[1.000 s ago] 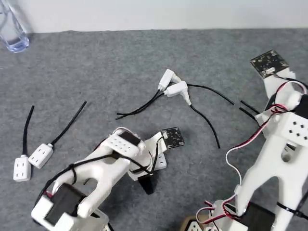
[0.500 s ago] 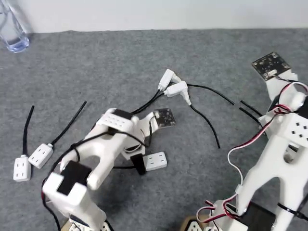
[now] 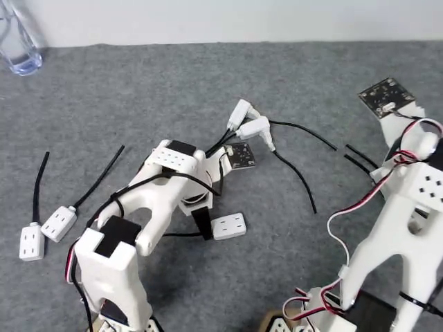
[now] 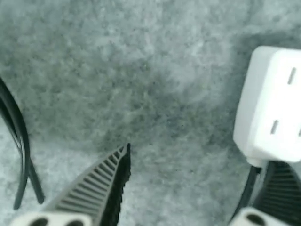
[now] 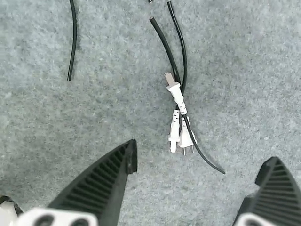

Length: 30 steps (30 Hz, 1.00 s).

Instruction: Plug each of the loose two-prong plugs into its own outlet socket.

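Grey carpet [image 3: 138, 90] covers the whole table, low-piled and rough enough to drag on a cord but not to pin down a light part. The left gripper [image 4: 197, 165] sits low over it with its jaws spread wide and nothing between them. The socket [image 3: 228, 225] lies flat with its slots up, just beside one finger, and its black lead runs close along that finger. The right gripper [image 5: 200, 162] is held high at the table's right side, equally wide open and empty, looking down on a plug bunch [image 5: 175, 93] with dark leads. Two plugs [image 3: 255, 128] already seated in sockets lie touching each other beyond the left arm, their cords [image 3: 208, 155] running back toward it and away to the right. Two far sockets [image 3: 59, 223] rest side by side well apart at the left edge.

The main risk, as I judge it, is the loose socket. It is small and unanchored, so a finger closing off-centre would likely shove it across the pile or tip it on edge rather than grasp it. Its lead lies so near the finger that it could get pinched or snagged and pull the socket along. The two plugs could also give trouble, since they touch and their cords cross: lifting one may tow the other. Prongs brought in at a slant would probably push an unheld socket away instead of seating.

A white wall [image 3: 208, 21] borders the far edge, and a clear glass [image 3: 17, 48] stands in the far left corner.
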Available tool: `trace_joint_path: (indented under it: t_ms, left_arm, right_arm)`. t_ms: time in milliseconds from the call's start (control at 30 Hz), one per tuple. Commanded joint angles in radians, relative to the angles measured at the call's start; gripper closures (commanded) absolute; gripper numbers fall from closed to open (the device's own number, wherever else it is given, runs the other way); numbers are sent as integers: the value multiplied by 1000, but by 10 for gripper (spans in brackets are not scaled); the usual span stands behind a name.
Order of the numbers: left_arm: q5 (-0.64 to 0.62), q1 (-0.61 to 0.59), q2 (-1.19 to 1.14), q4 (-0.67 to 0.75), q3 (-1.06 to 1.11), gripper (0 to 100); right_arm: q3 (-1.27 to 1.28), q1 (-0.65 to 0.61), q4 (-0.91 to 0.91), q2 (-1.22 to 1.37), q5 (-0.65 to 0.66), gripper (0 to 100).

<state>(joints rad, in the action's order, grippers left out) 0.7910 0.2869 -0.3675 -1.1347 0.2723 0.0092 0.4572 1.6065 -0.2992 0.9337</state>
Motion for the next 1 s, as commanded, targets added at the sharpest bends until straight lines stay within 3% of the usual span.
trace_joint_path:
  t_ms: [0,200,433,533,733,967]
  left_arm:
    - [32,-54,-2,-2,-38,577]
    - [28,-115,0,-31,-120,577]
    - [25,-66,132,-465,-352,577]
    - [-44,-46,276,-516,-360,577]
    - [-328,5,528,-493,-173,577]
    - [-672,-34,861,-75,338,577]
  right_arm:
    - [-9,8,-1,-16,9,608]
    - [-9,10,-13,-16,9,608]
    - [92,81,-285,-18,12,608]
    - [129,101,-288,-10,71,608]
    - [221,166,-291,4,195,608]
    - [212,176,-361,228,304,608]
